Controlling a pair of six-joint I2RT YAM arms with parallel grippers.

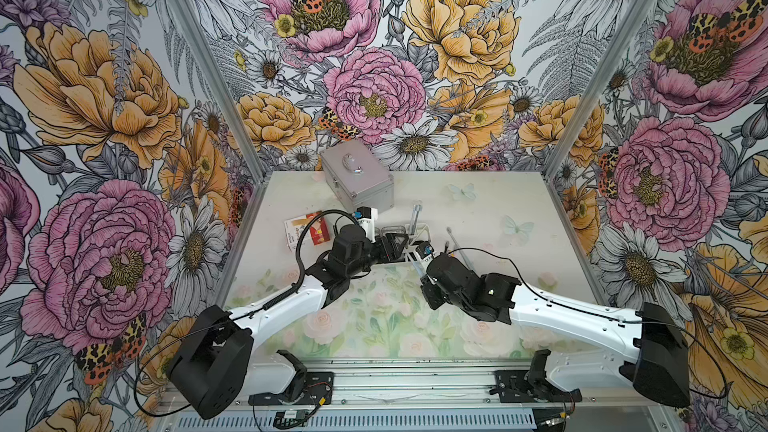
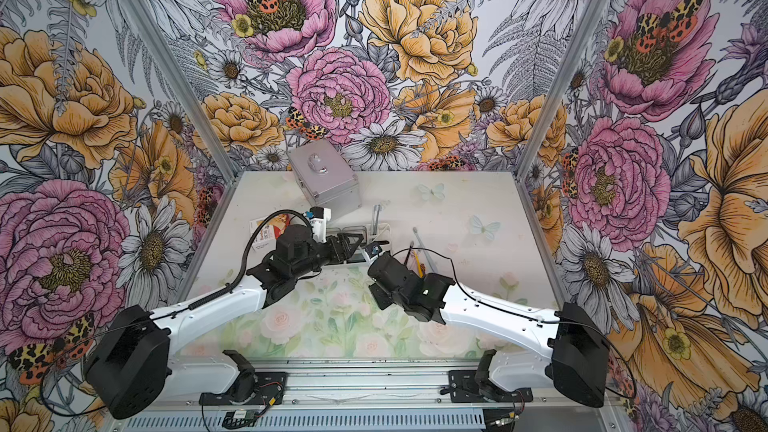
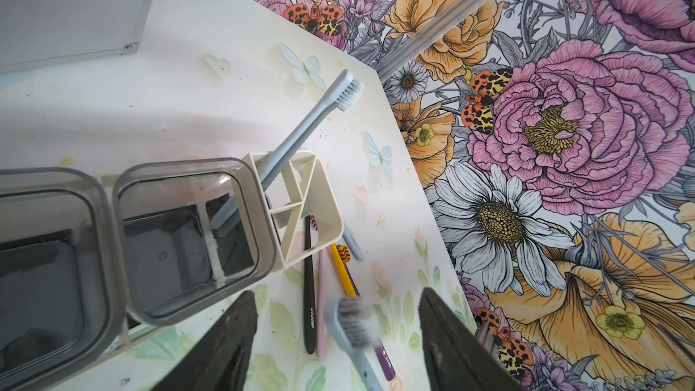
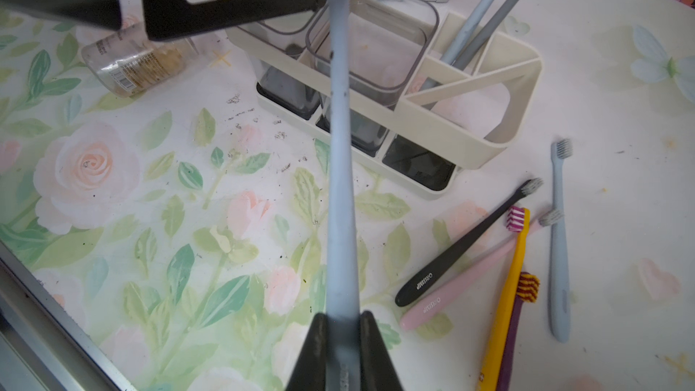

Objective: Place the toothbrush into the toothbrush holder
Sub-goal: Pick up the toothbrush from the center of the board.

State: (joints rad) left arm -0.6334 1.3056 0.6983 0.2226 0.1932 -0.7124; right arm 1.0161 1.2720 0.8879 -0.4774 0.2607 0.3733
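Note:
My right gripper [image 4: 343,315] is shut on the handle end of a light blue toothbrush [image 4: 340,182]. The brush slants up and away from the jaws. Its grey bristled head [image 3: 351,319] sits blurred between the wide-apart jaws of my open left gripper [image 3: 336,295], touching neither finger. The toothbrush holder [image 4: 470,114] is a white rack with two clear square cups and a slotted end compartment [image 3: 301,197]. It stands just beyond both grippers [image 1: 409,234]. A blue-grey toothbrush [image 3: 308,133] leans upright in the slotted compartment.
Several loose toothbrushes lie on the table beside the holder: black [image 4: 466,242], pink [image 4: 462,280], yellow [image 4: 507,287], purple and pale blue [image 4: 558,250]. A clear bottle [image 4: 131,65] lies on its side. A silver case [image 1: 357,176] stands at the back, a red-and-white box [image 1: 307,230] to its left.

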